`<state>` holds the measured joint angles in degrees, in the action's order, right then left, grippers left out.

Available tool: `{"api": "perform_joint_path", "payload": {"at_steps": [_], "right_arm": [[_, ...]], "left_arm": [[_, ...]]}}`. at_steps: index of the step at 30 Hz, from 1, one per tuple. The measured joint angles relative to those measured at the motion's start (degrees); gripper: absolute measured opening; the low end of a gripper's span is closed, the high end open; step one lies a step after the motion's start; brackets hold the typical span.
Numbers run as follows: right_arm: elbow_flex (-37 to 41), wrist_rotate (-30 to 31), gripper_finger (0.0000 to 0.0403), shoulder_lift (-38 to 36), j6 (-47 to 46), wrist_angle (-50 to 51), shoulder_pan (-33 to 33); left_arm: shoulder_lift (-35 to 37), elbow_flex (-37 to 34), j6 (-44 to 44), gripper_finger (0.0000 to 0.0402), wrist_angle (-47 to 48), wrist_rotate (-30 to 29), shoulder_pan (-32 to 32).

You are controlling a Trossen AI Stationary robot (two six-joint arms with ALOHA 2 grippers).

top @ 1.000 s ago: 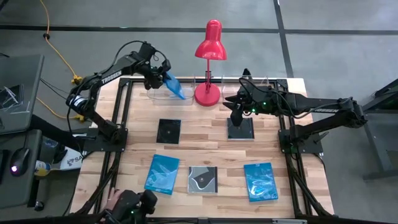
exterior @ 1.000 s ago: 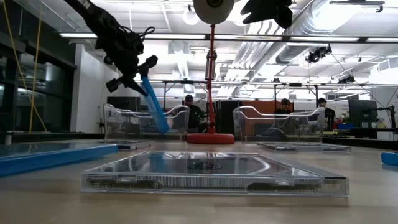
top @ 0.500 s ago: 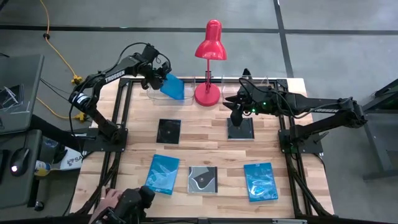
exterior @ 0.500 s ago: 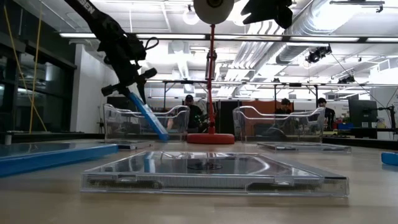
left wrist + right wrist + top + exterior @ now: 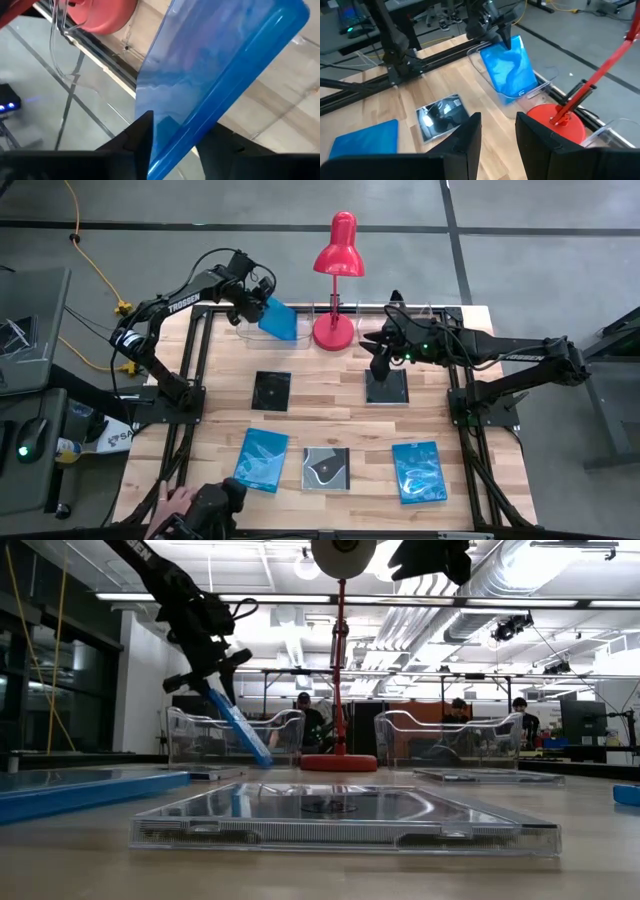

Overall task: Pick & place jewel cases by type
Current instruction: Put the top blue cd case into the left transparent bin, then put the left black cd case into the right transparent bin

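At about eleven o'clock on the wooden table [image 5: 330, 395], the left gripper [image 5: 252, 298] hangs over a clear tray [image 5: 262, 338], its fingers [image 5: 142, 137] on either side of the top edge of a plain blue case [image 5: 279, 320]; whether they pinch it or merely flank it cannot be told, and the case leans tilted with its lower edge down in the tray. Just beside the tray toward twelve o'clock stands a red lamp [image 5: 336, 272], and a second clear tray [image 5: 445, 738] sits past it at one o'clock. Near two o'clock the right gripper [image 5: 379, 363] hovers high over a dark case [image 5: 387, 388], fingers [image 5: 465, 137] spread a little with nothing between them. Another dark case [image 5: 271, 390] lies at ten o'clock, well apart. Along the six o'clock edge lie a patterned blue case [image 5: 261, 460], a dark case with a white swirl [image 5: 326, 468] and another patterned blue case [image 5: 418, 472], side by side but not touching
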<state>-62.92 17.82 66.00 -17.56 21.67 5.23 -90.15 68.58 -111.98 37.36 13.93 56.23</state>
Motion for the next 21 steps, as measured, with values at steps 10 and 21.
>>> {"api": "perform_joint_path", "payload": {"at_steps": [10, 21], "right_arm": [[0.0, 0.79, 0.0103, 0.0, 1.13, 0.56, 0.02], [0.0, 1.16, 0.0103, 0.0, 1.13, 1.99, 0.02]], "left_arm": [[0.0, 0.0, 6.66, 0.03, -0.68, 2.78, -0.13], [-0.02, 0.0, 8.88, 0.0367, -1.23, -5.79, -0.13]]}}
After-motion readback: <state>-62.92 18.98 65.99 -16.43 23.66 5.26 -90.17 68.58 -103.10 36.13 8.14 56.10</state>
